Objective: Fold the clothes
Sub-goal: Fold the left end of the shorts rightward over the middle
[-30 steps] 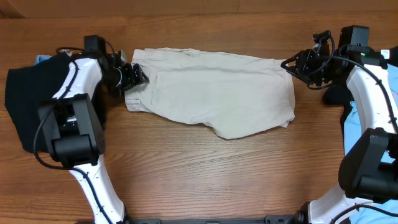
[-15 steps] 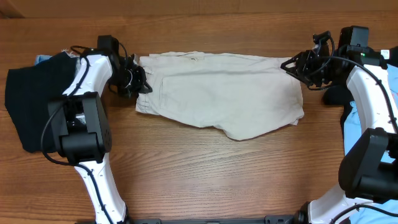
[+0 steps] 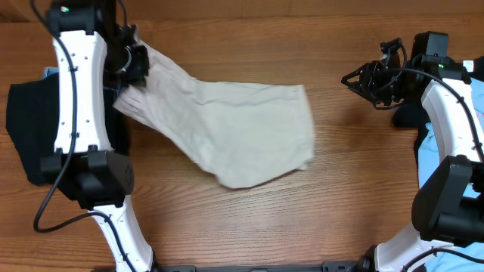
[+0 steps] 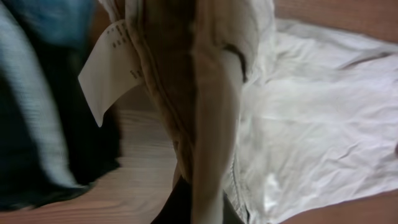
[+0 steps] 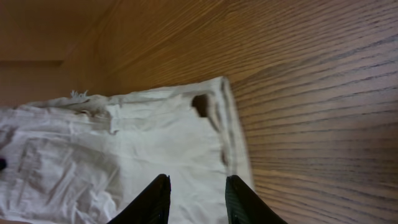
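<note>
My left pincer (image 3: 130,62) is clamped on the waistband end of the beige shorts (image 3: 242,128), up at the 10 o'clock corner of the desk (image 3: 302,219), and it holds that end raised off the wood. I judge the reason is to let the cloth hang and trail, so its own weight draws out the creases before any fold. From the grip the shorts slope down toward 4 o'clock and spread on the desk near its middle, ending in a rounded, slightly curled edge at 5 o'clock

In my left wrist view the waistband (image 4: 205,106) bunches into a thick upright ridge, stitched and stiffer than the rest, with a small white label (image 4: 106,68) dangling loose on its 9 o'clock side. The fabric reads as matte cotton weave, pale and finely wrinkled, limp in the single layers and firm along the seams

My right pincer (image 3: 354,78) hovers at 2 o'clock with its fingers apart and nothing between them, just clear of the shorts' nearest edge; I take it to be placed there to catch that far end once it is needed. Its own camera shows a folded hem band running along that edge

A black garment (image 3: 30,128) lies at 9 o'clock beneath my left arm, and a light blue garment (image 3: 428,162) sits at 3 o'clock, both apart from the shorts
</note>
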You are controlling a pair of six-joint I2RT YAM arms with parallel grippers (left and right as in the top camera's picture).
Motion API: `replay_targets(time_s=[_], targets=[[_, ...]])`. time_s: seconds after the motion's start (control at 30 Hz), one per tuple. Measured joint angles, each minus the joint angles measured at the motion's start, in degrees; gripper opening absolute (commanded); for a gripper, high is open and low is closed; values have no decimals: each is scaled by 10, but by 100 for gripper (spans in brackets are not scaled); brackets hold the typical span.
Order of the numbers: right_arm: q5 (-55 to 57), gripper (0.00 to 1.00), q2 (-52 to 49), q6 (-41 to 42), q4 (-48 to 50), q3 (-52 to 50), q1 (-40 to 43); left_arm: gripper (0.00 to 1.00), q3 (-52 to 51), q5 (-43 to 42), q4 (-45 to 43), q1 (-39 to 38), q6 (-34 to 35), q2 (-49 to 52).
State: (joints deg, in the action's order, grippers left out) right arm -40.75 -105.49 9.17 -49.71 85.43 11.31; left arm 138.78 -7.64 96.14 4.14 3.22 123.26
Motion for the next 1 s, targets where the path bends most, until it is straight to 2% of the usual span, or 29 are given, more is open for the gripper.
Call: replay_targets(time_s=[0.17, 0.43, 0.63, 0.73, 0.77, 0.8, 0.83, 0.9, 1.0], targets=[[0, 33, 0, 0, 0, 0, 0, 4, 99, 32, 6, -24, -5, -4], [-2, 33, 0, 0, 0, 0, 0, 5, 105, 65, -1, -202, 8, 35], [-3, 33, 0, 0, 0, 0, 0, 9, 105, 66, -21, -278, 44, 123], [-3, 33, 0, 0, 0, 0, 0, 17, 105, 66, -27, -311, 67, 160], [-4, 33, 0, 0, 0, 0, 0, 29, 105, 66, -30, -319, 73, 165], [-3, 33, 0, 0, 0, 0, 0, 52, 105, 65, -34, -329, 79, 171], [-3, 33, 0, 0, 0, 0, 0, 68, 105, 61, -40, -341, 89, 173], [-4, 33, 0, 0, 0, 0, 0, 88, 105, 58, -50, -359, 94, 174], [-4, 34, 0, 0, 0, 0, 0, 85, 105, 55, -55, -379, 104, 174]])
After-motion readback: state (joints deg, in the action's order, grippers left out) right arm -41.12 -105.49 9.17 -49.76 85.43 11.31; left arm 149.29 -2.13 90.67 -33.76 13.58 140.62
